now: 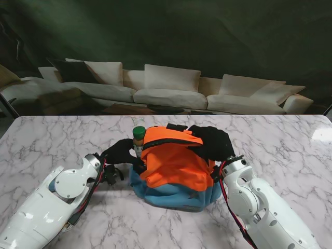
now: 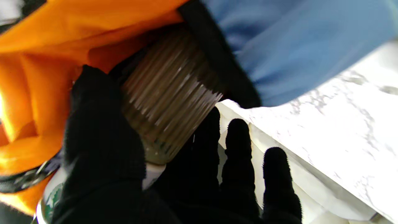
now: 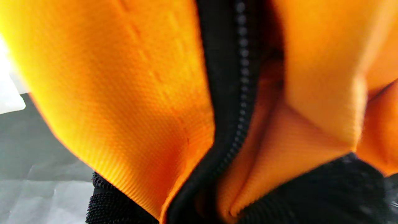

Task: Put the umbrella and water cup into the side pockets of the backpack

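Marble table (image 1: 62, 140) fills the stand view, and the two white arms rise from its near corners toward an orange and blue backpack (image 1: 174, 168) lying at the middle. The left hand (image 1: 120, 151), gloved in black, is wrapped around the water cup (image 1: 138, 140) at the backpack's left side. The cup stands roughly upright there, its long axis near vertical, its green lid uppermost and its lower part hidden by the hand and the bag. In the left wrist view the cup's ribbed, clear body (image 2: 169, 99) sits partly inside the side pocket (image 2: 217, 59), whose black rim band wraps it between the orange upper cloth and the blue lower cloth; the thumb (image 2: 99, 130) presses one flank and the fingers (image 2: 205, 140) close on the other.

The right hand (image 1: 213, 142), also gloved, lies on the backpack's upper right shoulder, fingers curled over the orange cloth; whether it truly pinches the fabric is hard to say, since its own wrist view shows only blurred orange cloth and a black zipper (image 3: 239, 93) close up. Farther off, beyond the table's far edge, stands a pale sofa (image 1: 171, 88).
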